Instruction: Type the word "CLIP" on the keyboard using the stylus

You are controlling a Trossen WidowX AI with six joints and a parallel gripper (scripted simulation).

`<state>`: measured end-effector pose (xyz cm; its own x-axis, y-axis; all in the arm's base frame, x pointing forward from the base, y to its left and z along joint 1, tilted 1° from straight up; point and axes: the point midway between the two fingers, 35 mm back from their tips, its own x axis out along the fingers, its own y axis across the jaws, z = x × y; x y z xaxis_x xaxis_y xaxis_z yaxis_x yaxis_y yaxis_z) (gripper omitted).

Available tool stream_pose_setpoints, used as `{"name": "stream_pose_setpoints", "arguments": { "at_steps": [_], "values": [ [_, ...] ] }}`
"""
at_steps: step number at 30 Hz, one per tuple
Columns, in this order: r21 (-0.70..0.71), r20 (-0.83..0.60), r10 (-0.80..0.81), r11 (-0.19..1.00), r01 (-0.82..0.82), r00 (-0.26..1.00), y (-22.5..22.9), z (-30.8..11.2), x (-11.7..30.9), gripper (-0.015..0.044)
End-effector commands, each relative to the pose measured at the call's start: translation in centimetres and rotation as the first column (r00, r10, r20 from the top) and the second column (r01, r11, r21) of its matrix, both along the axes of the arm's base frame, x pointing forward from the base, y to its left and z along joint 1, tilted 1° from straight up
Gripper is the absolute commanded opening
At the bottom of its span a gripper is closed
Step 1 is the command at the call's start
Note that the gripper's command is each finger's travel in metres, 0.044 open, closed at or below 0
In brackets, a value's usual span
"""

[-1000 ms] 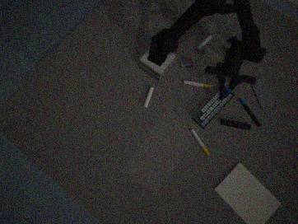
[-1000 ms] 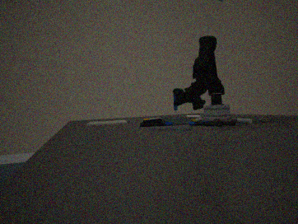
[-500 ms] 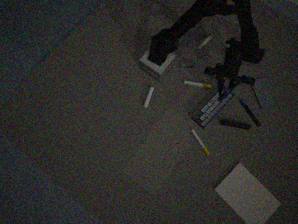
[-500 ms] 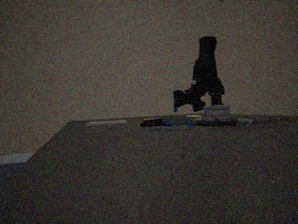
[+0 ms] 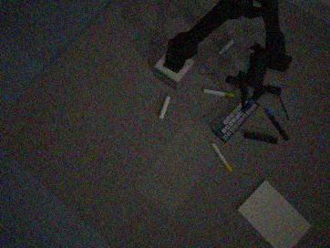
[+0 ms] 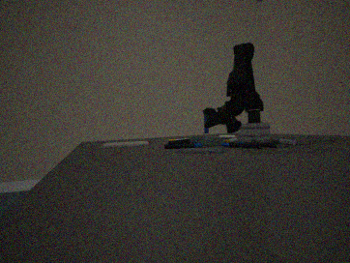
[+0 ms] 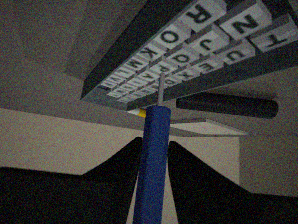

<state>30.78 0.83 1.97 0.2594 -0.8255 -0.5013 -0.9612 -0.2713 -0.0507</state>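
The keyboard (image 5: pixel 226 131) (image 7: pixel 120 57) lies on the desk with light keys and dark letters, seen at a slant in the wrist view. My gripper (image 5: pixel 250 98) (image 6: pixel 207 119) (image 7: pixel 154 145) is shut on the blue stylus (image 6: pixel 206 130) (image 7: pixel 156 150) above the far end of the keyboard. The stylus's thin grey tip (image 7: pixel 161 90) points at the keys and overlaps the area by the P key (image 7: pixel 164 68) in the wrist view. Whether it touches a key cannot be told. C is not readable, and the small far letters are blurred.
A black cylinder (image 5: pixel 261 138) (image 7: pixel 227 106) and a dark pen with a blue end (image 5: pixel 278 126) lie beside the keyboard. White markers with yellow ends (image 5: pixel 221 156) (image 5: pixel 216 92) lie nearby, and a white stick (image 5: pixel 164 108) farther left. A pale flat block (image 5: pixel 274 216) is at lower right.
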Motion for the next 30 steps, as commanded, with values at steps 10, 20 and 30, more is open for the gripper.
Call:
{"name": "stream_pose_setpoints", "arguments": {
  "at_steps": [10,20,30],
  "values": [
    [-0.006,-0.004,0.003,1.000,-0.003,1.000,0.0,-0.6,0.0,0.0081],
    [-0.006,-0.004,0.003,1.000,-0.003,1.000,0.0,-0.7,0.0,0.0081],
    [-0.006,-0.004,0.003,1.000,-0.003,1.000,0.0,2.2,-0.1,0.0081]
  ]
}}
